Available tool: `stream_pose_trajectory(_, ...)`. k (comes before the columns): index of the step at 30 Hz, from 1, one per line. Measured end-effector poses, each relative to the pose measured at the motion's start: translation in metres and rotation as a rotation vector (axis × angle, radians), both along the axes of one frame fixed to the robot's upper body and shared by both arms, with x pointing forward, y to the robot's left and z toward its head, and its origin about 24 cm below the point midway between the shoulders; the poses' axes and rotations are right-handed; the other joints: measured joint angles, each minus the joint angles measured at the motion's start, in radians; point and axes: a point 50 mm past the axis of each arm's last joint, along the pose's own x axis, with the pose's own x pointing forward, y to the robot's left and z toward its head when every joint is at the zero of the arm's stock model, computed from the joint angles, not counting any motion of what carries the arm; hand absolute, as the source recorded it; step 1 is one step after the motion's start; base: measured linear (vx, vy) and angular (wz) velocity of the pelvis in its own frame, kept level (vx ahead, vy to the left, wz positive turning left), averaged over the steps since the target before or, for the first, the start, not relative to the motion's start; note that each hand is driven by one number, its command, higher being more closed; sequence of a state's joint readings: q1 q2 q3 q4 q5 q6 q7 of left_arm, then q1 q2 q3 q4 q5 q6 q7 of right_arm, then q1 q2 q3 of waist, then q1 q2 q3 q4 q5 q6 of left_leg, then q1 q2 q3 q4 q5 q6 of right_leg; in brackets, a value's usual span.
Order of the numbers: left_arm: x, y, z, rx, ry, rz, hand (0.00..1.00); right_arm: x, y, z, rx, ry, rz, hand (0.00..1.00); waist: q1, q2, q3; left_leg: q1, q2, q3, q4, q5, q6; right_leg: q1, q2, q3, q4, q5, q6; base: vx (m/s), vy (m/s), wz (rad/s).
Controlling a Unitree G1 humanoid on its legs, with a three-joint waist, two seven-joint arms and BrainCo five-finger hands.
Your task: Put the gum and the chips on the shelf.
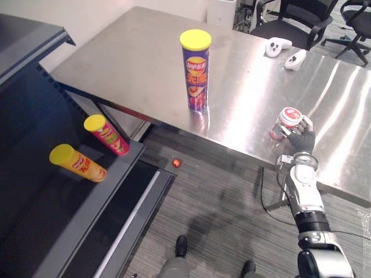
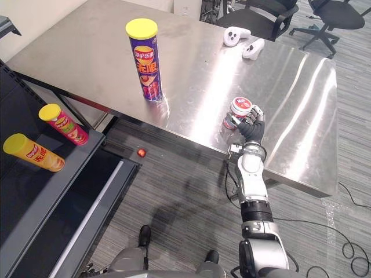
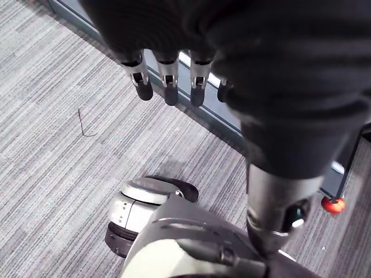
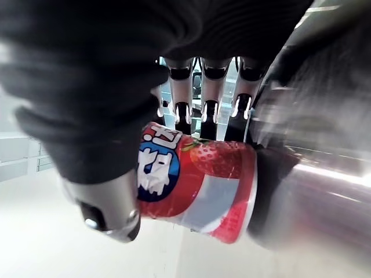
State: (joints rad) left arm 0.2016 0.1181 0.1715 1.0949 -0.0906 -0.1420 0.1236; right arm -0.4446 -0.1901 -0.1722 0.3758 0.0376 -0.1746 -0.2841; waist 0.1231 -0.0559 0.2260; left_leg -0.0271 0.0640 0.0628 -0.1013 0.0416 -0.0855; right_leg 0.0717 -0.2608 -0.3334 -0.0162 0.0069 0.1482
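A tall purple chips can (image 1: 196, 72) with a yellow lid stands upright in the middle of the steel table (image 1: 133, 52). The gum, a small red and white tub (image 1: 287, 121) with a strawberry print, is near the table's front edge. My right hand (image 1: 301, 139) is shut on it, and the right wrist view has the fingers (image 4: 208, 110) and thumb curled round the tub (image 4: 197, 179). The tub leans a little; I cannot tell whether it touches the table. My left hand (image 3: 168, 81) hangs over the carpet with its fingers straight and holds nothing.
The dark shelf (image 1: 87, 214) is low on the left, with a red can (image 1: 107, 134) and a yellow can (image 1: 77, 163) standing on it. Two white controllers (image 1: 277, 45) lie at the table's far side, office chairs (image 1: 295, 17) behind. A small red ball (image 1: 177, 163) rests on the floor.
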Motion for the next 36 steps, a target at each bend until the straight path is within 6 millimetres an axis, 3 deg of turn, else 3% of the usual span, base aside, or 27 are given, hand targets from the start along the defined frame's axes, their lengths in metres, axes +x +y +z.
stream_pose_trajectory(11,0.003,0.000,0.001,0.009,-0.005,-0.024,0.00,0.005,0.007,0.003,-0.042,0.002,0.024,1.00,0.017,-0.004,0.002,0.007,0.001,0.003,0.001,0.001,0.000,0.005,0.000,0.002,0.000,0.000,0.000,0.00,0.000,-0.01)
stream_pose_trajectory(23,0.006,0.002,0.002,0.021,-0.012,-0.039,0.00,-0.029,0.019,0.049,-0.129,-0.243,0.122,1.00,0.011,-0.012,-0.003,0.035,0.005,-0.019,0.005,0.011,-0.001,0.038,0.002,-0.013,0.013,0.000,0.000,-0.01,-0.013,0.05)
stream_pose_trajectory(25,0.004,0.002,0.002,0.019,-0.005,-0.033,0.00,-0.037,0.022,0.057,-0.145,-0.285,0.152,1.00,-0.002,-0.016,-0.006,0.035,0.008,-0.029,0.005,0.017,-0.002,0.036,0.003,-0.016,0.030,-0.001,0.001,-0.05,-0.018,0.10)
stream_pose_trajectory(30,-0.004,0.004,0.002,0.019,0.013,-0.022,0.00,-0.054,0.028,0.048,-0.114,-0.288,0.233,1.00,-0.019,-0.031,-0.042,0.038,0.012,-0.042,0.005,0.021,-0.004,0.033,0.003,-0.016,0.059,-0.006,0.007,-0.05,-0.010,0.07)
stream_pose_trajectory(34,-0.011,0.008,0.002,0.024,0.024,-0.001,0.00,-0.064,0.037,0.044,-0.110,-0.286,0.316,1.00,-0.034,-0.054,-0.072,0.039,0.007,-0.041,0.000,0.026,-0.018,0.029,-0.006,-0.014,0.073,-0.049,0.024,-0.07,-0.027,-0.01)
stream_pose_trajectory(36,-0.013,0.008,0.002,0.022,0.033,0.001,0.00,-0.068,0.038,0.039,-0.103,-0.276,0.329,1.00,-0.035,-0.052,-0.089,0.039,0.012,-0.042,-0.001,0.031,-0.026,0.027,-0.003,-0.012,0.080,-0.069,0.033,-0.07,-0.068,-0.02)
